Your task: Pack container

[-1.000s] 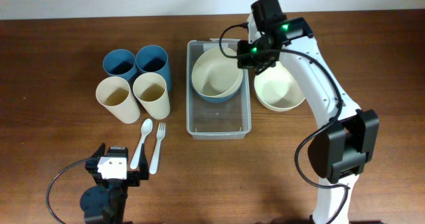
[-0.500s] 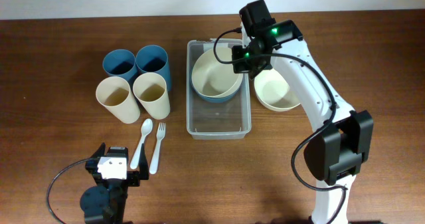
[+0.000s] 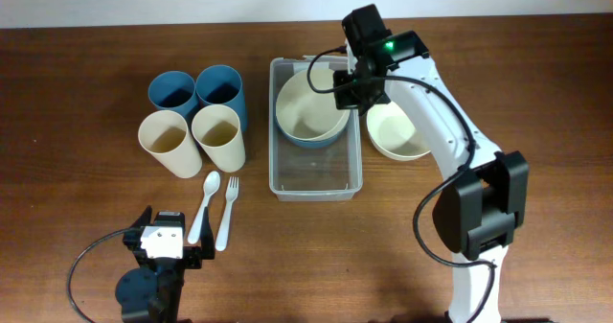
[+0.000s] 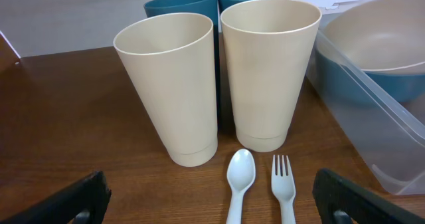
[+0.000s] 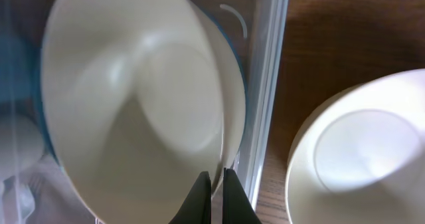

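The clear rectangular container (image 3: 316, 177) lies mid-table and also shows in the right wrist view (image 5: 265, 98) and the left wrist view (image 4: 372, 111). A blue bowl (image 3: 291, 134) sits in its far half. My right gripper (image 3: 351, 87) (image 5: 214, 187) is shut on the right rim of a cream bowl (image 3: 311, 107) (image 5: 133, 111), which is tilted over the blue bowl (image 5: 45, 127). A second cream bowl (image 3: 400, 131) (image 5: 362, 151) stands on the table right of the container. My left gripper (image 3: 165, 246) (image 4: 212, 214) is open and empty at the front left.
Two blue cups (image 3: 220, 88) and two cream cups (image 3: 218, 131) (image 4: 265, 71) stand left of the container. A pale spoon (image 3: 205, 203) (image 4: 239, 184) and fork (image 3: 227, 208) (image 4: 284, 187) lie in front of the cups, just ahead of my left gripper.
My right gripper has moved down a little at the bowl's right rim. The left arm has not moved.
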`<action>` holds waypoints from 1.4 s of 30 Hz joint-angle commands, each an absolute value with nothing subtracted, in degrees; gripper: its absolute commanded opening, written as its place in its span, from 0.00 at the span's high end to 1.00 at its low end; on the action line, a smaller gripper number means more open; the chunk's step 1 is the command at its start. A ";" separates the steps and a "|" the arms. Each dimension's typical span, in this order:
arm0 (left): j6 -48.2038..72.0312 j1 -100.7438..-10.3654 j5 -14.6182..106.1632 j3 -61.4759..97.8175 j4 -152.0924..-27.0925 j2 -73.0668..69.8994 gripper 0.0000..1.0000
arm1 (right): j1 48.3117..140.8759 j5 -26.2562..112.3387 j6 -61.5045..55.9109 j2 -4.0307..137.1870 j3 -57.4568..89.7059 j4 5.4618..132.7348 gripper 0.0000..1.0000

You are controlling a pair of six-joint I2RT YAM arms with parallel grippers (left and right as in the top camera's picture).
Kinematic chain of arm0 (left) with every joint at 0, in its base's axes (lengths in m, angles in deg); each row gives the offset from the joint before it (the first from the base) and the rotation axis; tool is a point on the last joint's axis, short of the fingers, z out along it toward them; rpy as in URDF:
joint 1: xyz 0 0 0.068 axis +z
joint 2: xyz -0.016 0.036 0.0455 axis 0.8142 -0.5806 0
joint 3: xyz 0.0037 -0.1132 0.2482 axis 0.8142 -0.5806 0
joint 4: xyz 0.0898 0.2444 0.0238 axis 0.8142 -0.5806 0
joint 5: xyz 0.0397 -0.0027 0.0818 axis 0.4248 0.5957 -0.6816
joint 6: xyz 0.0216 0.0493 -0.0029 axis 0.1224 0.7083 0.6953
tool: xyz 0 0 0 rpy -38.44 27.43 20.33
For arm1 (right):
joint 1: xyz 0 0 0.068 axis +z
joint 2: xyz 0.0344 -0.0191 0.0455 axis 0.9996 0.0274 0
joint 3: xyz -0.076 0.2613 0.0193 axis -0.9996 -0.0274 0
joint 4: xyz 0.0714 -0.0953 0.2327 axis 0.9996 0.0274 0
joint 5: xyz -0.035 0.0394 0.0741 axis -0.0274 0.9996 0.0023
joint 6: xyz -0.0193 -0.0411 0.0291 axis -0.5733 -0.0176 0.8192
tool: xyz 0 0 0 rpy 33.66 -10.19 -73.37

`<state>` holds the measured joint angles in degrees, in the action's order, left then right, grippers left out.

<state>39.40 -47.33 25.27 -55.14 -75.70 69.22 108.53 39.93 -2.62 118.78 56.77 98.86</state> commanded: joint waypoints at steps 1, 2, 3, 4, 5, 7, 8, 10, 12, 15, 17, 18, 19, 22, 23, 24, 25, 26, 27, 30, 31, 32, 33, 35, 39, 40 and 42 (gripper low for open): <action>40.14 -47.54 25.88 -55.47 -75.61 69.70 0.00 | 108.66 38.81 -2.97 119.31 56.51 98.66 0.96; 40.12 -47.54 25.88 -55.47 -75.61 69.70 0.01 | 108.66 38.79 -2.95 119.31 56.51 98.92 0.96; 40.14 -47.54 25.88 -55.47 -75.64 69.70 0.01 | 108.66 38.81 -2.95 119.46 56.44 98.92 0.96; 40.14 -47.54 25.88 -55.47 -75.64 69.70 0.00 | 108.75 38.81 -2.95 119.75 56.42 98.94 0.96; 40.12 -47.54 25.88 -55.47 -75.64 69.70 0.00 | 108.79 38.81 -2.95 120.01 56.40 98.99 0.96; 40.14 -47.54 25.88 -55.47 -75.64 69.70 0.00 | 108.79 38.83 -2.95 120.60 56.40 99.10 0.96; 40.14 -47.54 25.88 -55.47 -75.64 69.70 0.00 | 108.79 38.83 -2.95 120.73 56.40 99.21 0.96; 40.14 -47.54 25.88 -55.47 -75.61 69.70 0.01 | 108.79 38.83 -2.95 120.97 56.40 99.56 0.96; 40.14 -47.54 25.88 -55.47 -75.64 69.70 0.00 | 108.79 38.83 -2.93 121.01 56.40 99.71 0.96; 40.14 -47.54 25.88 -55.47 -75.64 69.70 0.00 | 108.79 38.83 -2.93 121.01 56.40 99.77 0.96; 40.14 -47.54 25.88 -55.47 -75.64 69.70 0.01 | 108.79 39.03 -2.93 121.21 56.40 99.99 0.96; 40.12 -47.54 25.88 -55.47 -75.64 69.70 0.00 | 108.79 39.14 -2.91 121.23 56.40 100.08 0.96; 40.12 -47.54 25.88 -55.47 -75.61 69.70 0.01 | 108.79 39.23 -2.91 121.34 56.40 100.17 0.96; 40.14 -47.54 25.88 -55.47 -75.64 69.70 0.01 | 108.79 39.23 -2.73 121.60 56.40 100.39 0.96; 40.12 -47.54 25.88 -55.47 -75.64 69.70 0.00 | 108.79 39.29 -2.73 121.71 56.40 100.45 0.96; 40.14 -47.54 25.88 -55.47 -75.64 69.70 0.00 | 108.79 39.29 -2.73 121.71 56.40 100.61 0.96; 40.14 -47.54 25.88 -55.47 -75.61 69.70 0.00 | 108.79 39.29 -2.73 121.71 56.40 100.67 0.96; 40.14 -47.54 25.88 -55.47 -75.64 69.70 0.00 | 108.79 39.29 -2.73 121.71 56.40 100.76 0.96; 40.14 -47.54 25.88 -55.47 -75.61 69.70 0.00 | 108.79 39.27 -2.75 121.71 56.40 100.76 0.96; 40.14 -47.54 25.88 -55.47 -75.61 69.70 0.00 | 108.72 39.21 -2.80 121.23 56.51 100.58 0.96; 40.12 -47.54 25.88 -55.47 -75.64 69.70 0.00 | 108.59 38.90 -2.84 120.71 56.68 100.58 0.96; 40.12 -47.54 25.88 -55.47 -75.61 69.70 0.00 | 108.27 38.18 -2.97 119.85 57.10 100.63 0.96; 40.12 -47.54 25.88 -55.47 -75.64 69.70 0.00 | 107.83 37.59 -2.95 118.87 57.69 100.85 0.96; 40.14 -47.54 25.88 -55.47 -75.61 69.70 0.00 | 106.76 37.43 -2.91 116.93 59.24 101.63 0.94; 40.14 -47.54 25.88 -55.47 -75.64 69.70 0.00 | 102.98 37.46 -2.71 112.86 61.79 104.32 0.61; 40.12 -47.54 25.88 -55.47 -75.64 69.70 0.01 | 101.38 37.46 -2.69 111.94 61.95 105.02 0.53; 40.14 -47.54 25.88 -55.47 -75.64 69.70 0.00 | 98.56 37.04 -1.62 111.22 61.95 106.38 0.48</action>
<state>39.40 -47.33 25.27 -55.14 -75.70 69.22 103.22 38.81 -2.67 116.34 59.67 105.15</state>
